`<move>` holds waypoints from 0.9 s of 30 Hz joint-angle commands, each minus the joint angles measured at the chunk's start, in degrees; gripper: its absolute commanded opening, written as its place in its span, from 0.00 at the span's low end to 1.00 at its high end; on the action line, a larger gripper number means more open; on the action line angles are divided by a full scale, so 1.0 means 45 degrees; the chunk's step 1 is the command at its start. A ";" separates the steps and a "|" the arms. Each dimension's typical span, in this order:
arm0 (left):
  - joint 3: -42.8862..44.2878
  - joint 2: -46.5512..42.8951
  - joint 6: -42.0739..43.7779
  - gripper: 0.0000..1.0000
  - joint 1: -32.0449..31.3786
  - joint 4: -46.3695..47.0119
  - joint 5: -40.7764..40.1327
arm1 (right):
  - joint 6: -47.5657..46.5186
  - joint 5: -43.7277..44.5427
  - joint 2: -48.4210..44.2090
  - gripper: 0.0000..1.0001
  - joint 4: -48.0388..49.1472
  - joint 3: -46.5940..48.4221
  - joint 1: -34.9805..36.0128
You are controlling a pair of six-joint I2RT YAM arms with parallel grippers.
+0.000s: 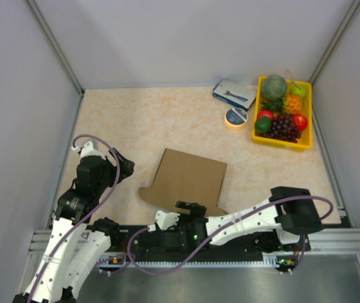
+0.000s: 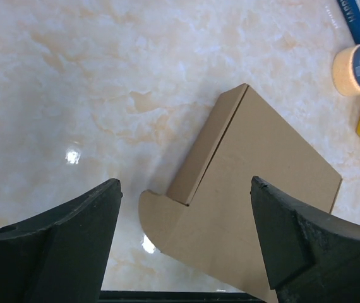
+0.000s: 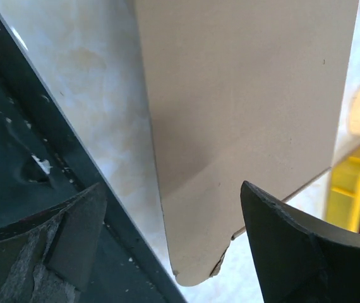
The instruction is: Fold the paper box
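Paper box (image 1: 189,180) lies on the table (image 1: 136,120), centre, close to the near edge, well apart from the yellow fruit tray (image 1: 282,144) and the small blue-and-white carton (image 1: 234,95) at the far right.

Box is already folded up, with its lid over the top. In the left wrist view, the side wall along its left edge stands up. A rounded tab sticks out at the near-left corner.

Left end effector (image 2: 185,183) is released, fingers spread wide and holding nothing. It hovers above the table just left of the box.

Right end effector (image 3: 172,186) is also released and empty, low at the box's near edge with the rounded flap ahead of its fingers.

Judgement: task is well advanced. The walls are raised but the lid's front flap is not tucked, so mainly that flap remains.
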 commanded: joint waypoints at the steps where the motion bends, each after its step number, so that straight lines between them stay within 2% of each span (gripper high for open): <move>1: 0.0483 0.0118 -0.0542 0.87 0.0131 -0.1014 -0.0475 | -0.0465 0.3026 0.1383 0.84 -0.0981 0.1029 0.0355; 5: 0.0269 -0.0057 -0.0698 0.87 0.0151 -0.0761 -0.0162 | -0.0211 0.4413 0.2618 0.77 -0.1001 0.1029 0.0316; 7: 0.0229 -0.0097 -0.0718 0.87 0.0151 -0.0663 -0.0123 | -0.0075 0.4668 0.2718 0.66 -0.1020 0.1068 0.0316; 8: 0.0248 -0.0097 -0.0680 0.87 0.0151 -0.0663 -0.0123 | 0.0004 0.4708 0.2582 0.57 -0.1059 0.1069 0.0316; 9: 0.0268 -0.0077 -0.0679 0.87 0.0151 -0.0701 -0.0142 | 0.0063 0.4669 0.2406 0.38 -0.1059 0.1049 0.0316; 10: 0.0287 -0.0077 -0.0660 0.87 0.0170 -0.0740 -0.0220 | 0.0083 0.4727 0.2250 0.29 -0.1079 0.1030 0.0316; 12: 0.0384 -0.0097 -0.0621 0.87 0.0170 -0.0779 -0.0298 | -0.0034 0.4999 0.1917 0.16 -0.1059 0.1049 0.0296; 15: 0.0676 -0.0194 -0.0504 0.88 0.0170 -0.0760 -0.0415 | -0.0638 0.5293 0.1430 0.03 -0.1079 0.1146 0.0180; 22: 0.2062 0.0176 0.0530 0.89 0.0170 -0.0839 -0.1021 | -0.2532 0.4104 -0.1068 0.00 -0.0942 0.1400 -0.0952; 25: 0.2279 0.0352 0.0669 0.89 0.0170 -0.0780 -0.1041 | -0.3120 0.3207 -0.2260 0.00 -0.0786 0.1555 -0.1867; 27: 0.2338 0.0353 0.0513 0.89 0.0170 -0.0858 -0.1060 | -0.3894 0.1822 -0.2924 0.00 -0.0631 0.1732 -0.2358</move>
